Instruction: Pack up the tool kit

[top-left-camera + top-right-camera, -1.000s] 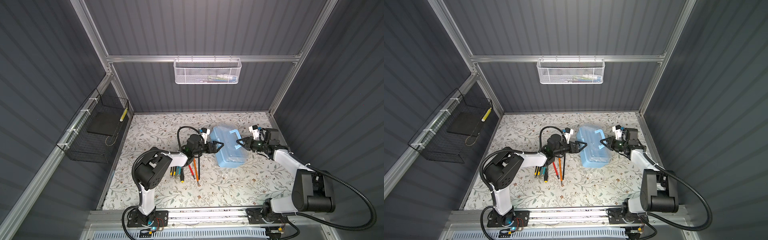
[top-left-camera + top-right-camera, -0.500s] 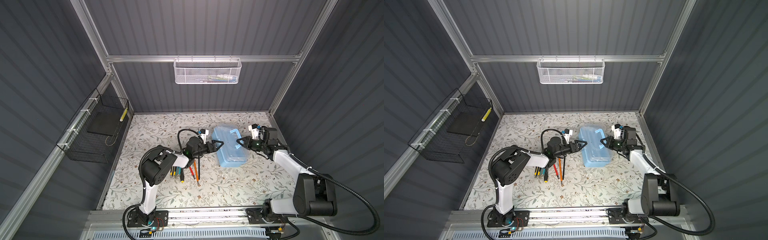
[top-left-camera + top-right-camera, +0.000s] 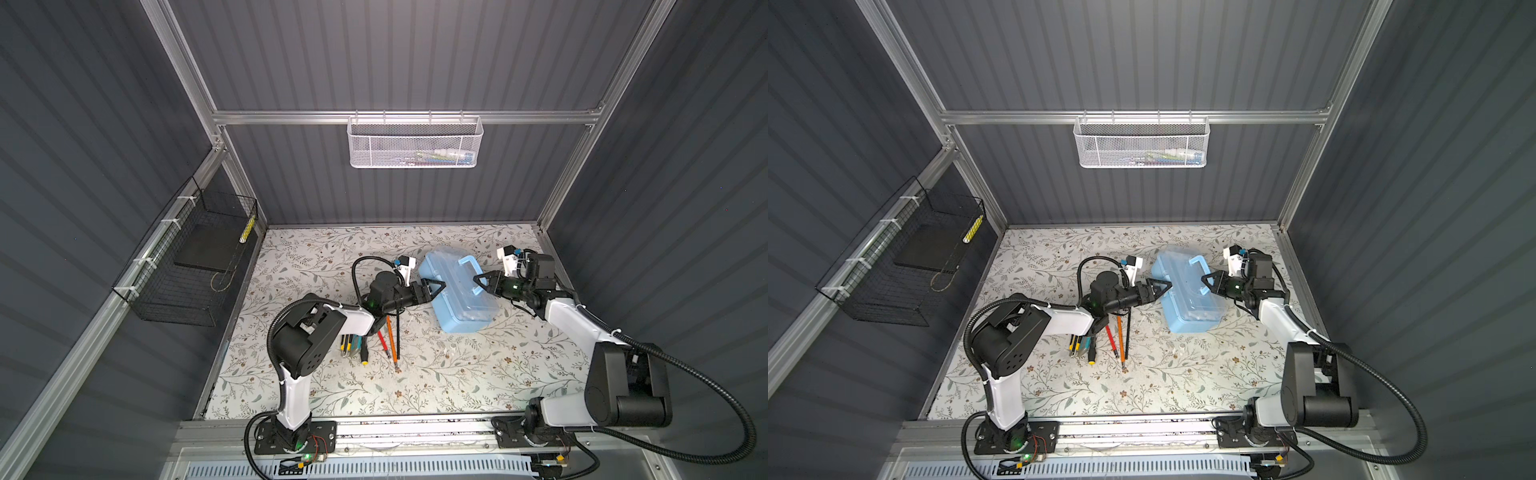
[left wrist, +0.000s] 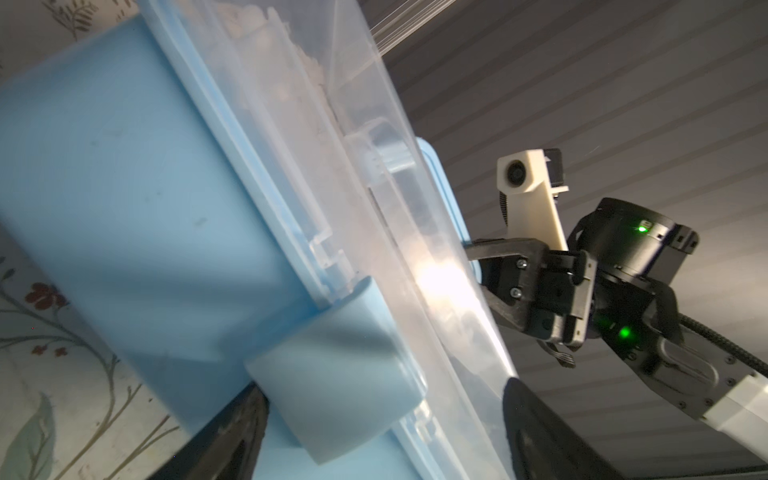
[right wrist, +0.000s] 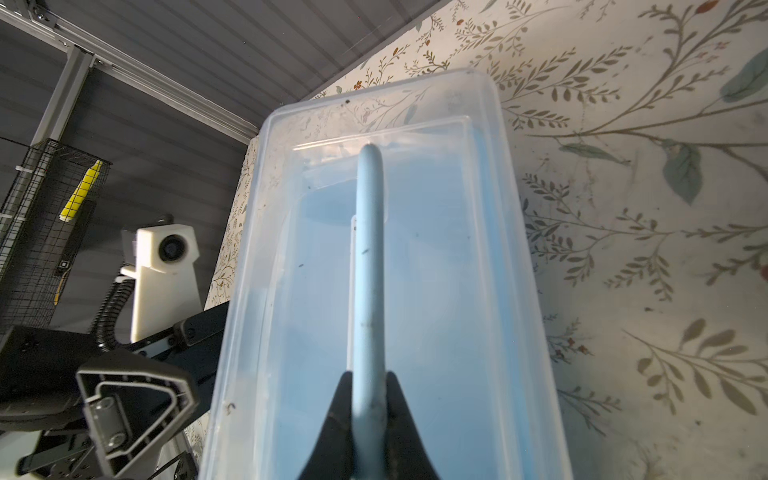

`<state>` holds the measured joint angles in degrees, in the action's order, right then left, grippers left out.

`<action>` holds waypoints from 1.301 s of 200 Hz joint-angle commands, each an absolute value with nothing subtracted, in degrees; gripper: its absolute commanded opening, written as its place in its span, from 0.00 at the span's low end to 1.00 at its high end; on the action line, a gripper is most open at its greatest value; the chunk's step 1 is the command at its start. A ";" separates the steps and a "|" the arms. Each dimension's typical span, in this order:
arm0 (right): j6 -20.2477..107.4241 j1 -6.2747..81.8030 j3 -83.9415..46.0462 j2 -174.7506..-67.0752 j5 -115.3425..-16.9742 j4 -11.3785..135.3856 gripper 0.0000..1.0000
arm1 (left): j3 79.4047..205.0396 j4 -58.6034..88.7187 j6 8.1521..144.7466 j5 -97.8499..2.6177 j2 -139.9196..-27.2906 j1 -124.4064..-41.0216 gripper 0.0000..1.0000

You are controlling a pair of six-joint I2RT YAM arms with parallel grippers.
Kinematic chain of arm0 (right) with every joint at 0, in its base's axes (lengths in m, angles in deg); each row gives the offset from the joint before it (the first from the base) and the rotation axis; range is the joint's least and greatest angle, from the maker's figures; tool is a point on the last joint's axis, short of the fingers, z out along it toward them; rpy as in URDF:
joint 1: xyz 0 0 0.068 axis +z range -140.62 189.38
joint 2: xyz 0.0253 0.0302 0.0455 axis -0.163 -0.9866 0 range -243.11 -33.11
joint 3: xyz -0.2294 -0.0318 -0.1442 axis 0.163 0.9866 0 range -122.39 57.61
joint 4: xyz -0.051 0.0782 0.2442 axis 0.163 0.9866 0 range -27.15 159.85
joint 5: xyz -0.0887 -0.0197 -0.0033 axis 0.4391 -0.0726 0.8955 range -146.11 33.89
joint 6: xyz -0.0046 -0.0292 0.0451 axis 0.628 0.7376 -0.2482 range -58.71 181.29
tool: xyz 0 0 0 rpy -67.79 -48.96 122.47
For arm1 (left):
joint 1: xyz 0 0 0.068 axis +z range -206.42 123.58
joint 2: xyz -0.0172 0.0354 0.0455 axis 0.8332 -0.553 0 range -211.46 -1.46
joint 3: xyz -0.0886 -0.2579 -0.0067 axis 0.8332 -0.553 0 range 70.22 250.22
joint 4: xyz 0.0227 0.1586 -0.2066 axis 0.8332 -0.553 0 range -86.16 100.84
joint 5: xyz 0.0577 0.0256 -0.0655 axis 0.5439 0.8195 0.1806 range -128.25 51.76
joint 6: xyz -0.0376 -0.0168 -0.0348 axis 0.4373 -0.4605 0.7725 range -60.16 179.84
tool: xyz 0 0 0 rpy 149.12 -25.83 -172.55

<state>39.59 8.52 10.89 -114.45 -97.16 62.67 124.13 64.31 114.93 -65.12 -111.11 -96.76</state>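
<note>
Two hands met at the tool kit (image 3: 459, 305), which was held tilted over the floral surface (image 3: 457, 374), toward one o'clock of its middle. The right hand (image 5: 370, 384), in from three o'clock, was pinched tight on the pale-blue handle (image 5: 370, 249), apparently to steady the box. The left hand (image 3: 439, 286), at nine o'clock, stood spread wide and empty astride the blue latch (image 4: 332, 365), likely to undo it so the loose tools (image 3: 390, 343) could go in.

Glare on tool kit (image 4: 440, 274); wrist pics soft, bg dim.
</note>
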 commanded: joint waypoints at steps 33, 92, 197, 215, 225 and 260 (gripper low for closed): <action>43.96 9.73 12.78 -116.87 -94.24 70.23 0.00 | 126.39 64.22 109.22 -68.61 -104.10 -97.10 0.82; 43.97 9.73 11.84 -113.89 -93.67 70.75 0.00 | 126.19 54.39 106.32 -68.03 -103.78 -97.11 0.80; 43.78 11.86 9.91 -112.24 -91.64 71.75 0.00 | 133.58 31.36 97.58 -65.00 -101.42 -97.45 0.81; 44.23 12.61 9.40 -111.62 -90.48 72.51 0.00 | 134.12 31.56 98.32 -65.52 -102.34 -97.75 0.81; 44.25 12.80 9.27 -111.30 -90.07 72.62 0.00 | 134.22 31.20 98.48 -65.60 -102.58 -97.92 0.81; 44.34 13.98 8.57 -110.59 -88.63 73.18 0.00 | 135.44 29.55 98.46 -66.31 -103.27 -98.42 0.81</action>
